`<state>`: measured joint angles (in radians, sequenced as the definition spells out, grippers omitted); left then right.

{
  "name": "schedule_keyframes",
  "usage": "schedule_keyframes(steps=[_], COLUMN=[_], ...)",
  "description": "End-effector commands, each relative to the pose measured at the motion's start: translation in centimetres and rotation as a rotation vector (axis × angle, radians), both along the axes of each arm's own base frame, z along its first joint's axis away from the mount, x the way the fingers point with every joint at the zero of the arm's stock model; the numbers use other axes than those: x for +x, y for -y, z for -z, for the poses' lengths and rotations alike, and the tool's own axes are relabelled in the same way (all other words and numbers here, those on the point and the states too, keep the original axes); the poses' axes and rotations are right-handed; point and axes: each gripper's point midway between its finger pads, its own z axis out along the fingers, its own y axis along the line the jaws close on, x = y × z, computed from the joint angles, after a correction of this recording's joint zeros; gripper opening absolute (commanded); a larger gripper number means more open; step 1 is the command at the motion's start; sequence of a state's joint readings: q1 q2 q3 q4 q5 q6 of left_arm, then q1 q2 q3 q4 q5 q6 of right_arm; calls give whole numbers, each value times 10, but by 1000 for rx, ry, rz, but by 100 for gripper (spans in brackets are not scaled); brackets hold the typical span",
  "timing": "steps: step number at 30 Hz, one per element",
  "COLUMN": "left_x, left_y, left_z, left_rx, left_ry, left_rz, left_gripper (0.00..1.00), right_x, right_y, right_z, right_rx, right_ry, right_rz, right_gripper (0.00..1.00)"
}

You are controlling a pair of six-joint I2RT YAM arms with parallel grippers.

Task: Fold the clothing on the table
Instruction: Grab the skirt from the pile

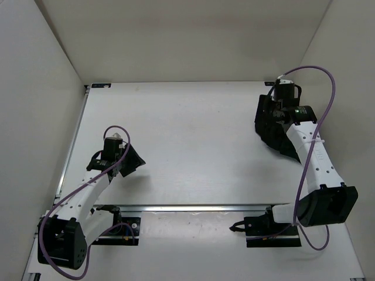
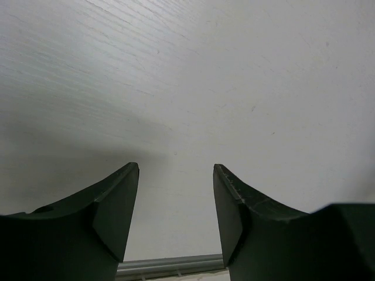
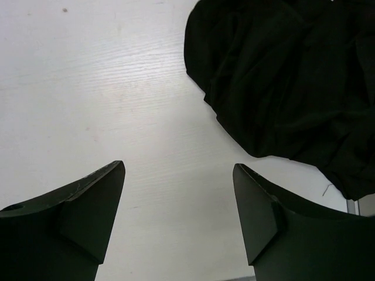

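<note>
Clothing (image 1: 268,137) lay in a dark, crumpled heap at the far right of the table (image 1: 187,129), close to the right-hand wall (image 1: 345,52) and well apart from the left arm. From where I stood it looked bunched rather than spread out, and part of it was hidden beneath the right arm's wrist. Seen from the right wrist, the black fabric filled the upper right corner. Soft folds ran across it, its rounded edge rested on the white tabletop, and a thin loose thread (image 3: 326,188) trailed from its lower edge.

The right gripper (image 3: 179,167) hung over bare table just beside the heap. Its jaws were spread wide and released, with only white surface showing between the two dark fingers (image 3: 88,211). As far as I could see, neither finger touched the cloth.

The left gripper (image 1: 132,159) sat low over the near left part of the table. It was likewise released, its fingers (image 2: 111,205) standing well apart with nothing but tabletop between them and a soft shadow falling to the left.

A metal rail (image 1: 187,206) ran across the near side of the table just ahead of the two arm bases, and a short piece of it showed below the left fingers. A purple cable (image 1: 333,99) looped high above the right arm, and another curled over the left.
</note>
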<state>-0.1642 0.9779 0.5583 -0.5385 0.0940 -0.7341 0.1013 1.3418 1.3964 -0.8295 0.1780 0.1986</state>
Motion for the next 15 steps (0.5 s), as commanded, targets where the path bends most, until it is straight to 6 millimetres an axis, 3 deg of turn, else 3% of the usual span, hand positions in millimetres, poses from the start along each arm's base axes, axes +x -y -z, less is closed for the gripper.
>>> schedule_keyframes(steps=[1,5,8,11,15], left_x=[1,1,2,2,4], left_y=[3,3,3,3,7], left_z=[-5,-3,-2,-2,-5], left_rx=[-10,-12,-15,-9,-24], left_ry=[25,20,14,14,18], left_rz=[8,4,2,1,1], left_gripper=[64,65,64,64,64], right_x=[2,2,2,4,3], right_y=[1,-5,2,42,84], right_z=[-20,-25,-13,23,86], right_rx=[-30,-32,25,4,-85], right_ry=[105,149,134,36,-155], right_rz=[8,-26,-30,99,209], right_gripper=[71,70,72,75,78])
